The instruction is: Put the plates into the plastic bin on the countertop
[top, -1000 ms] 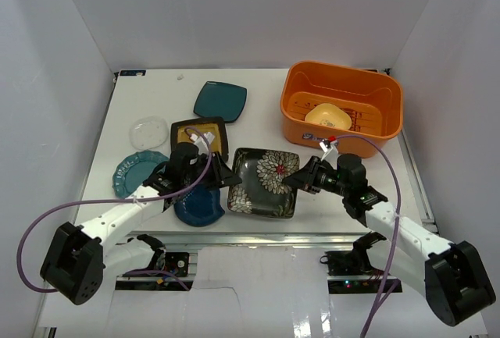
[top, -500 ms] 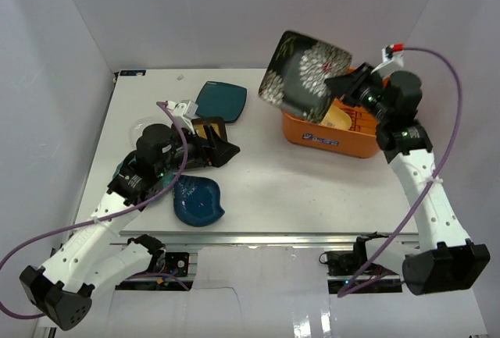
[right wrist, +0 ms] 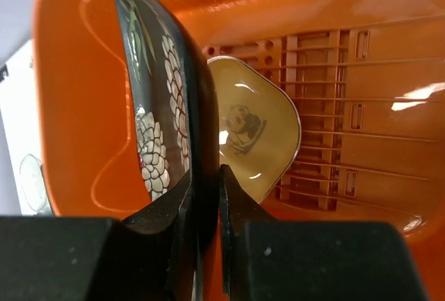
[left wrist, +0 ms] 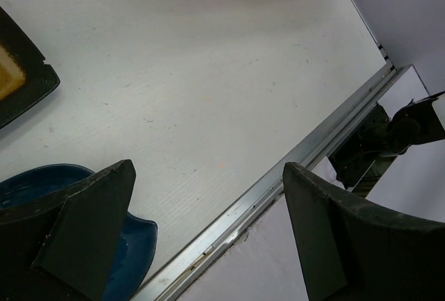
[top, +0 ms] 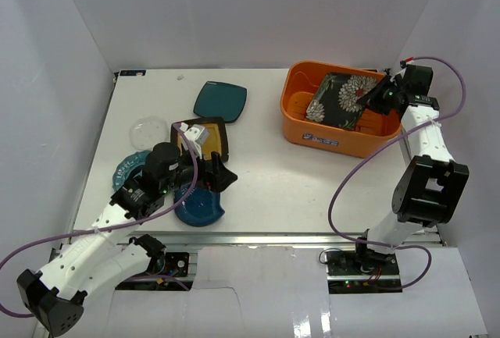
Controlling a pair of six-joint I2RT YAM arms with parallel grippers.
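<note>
The right gripper [top: 373,96], clamped on the floral plate [top: 338,101] by its rim, has lowered it from mid-air into the far-right bin [top: 344,141], ready to let go; the left gripper [top: 221,172] gapes empty over a near-left blue plate [top: 199,207].

Left end effector [left wrist: 208,176] spread; right end effector [right wrist: 206,176] clamped.

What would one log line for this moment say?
right gripper: shut on floral plate inside bin | left gripper: open by blue plate
</note>
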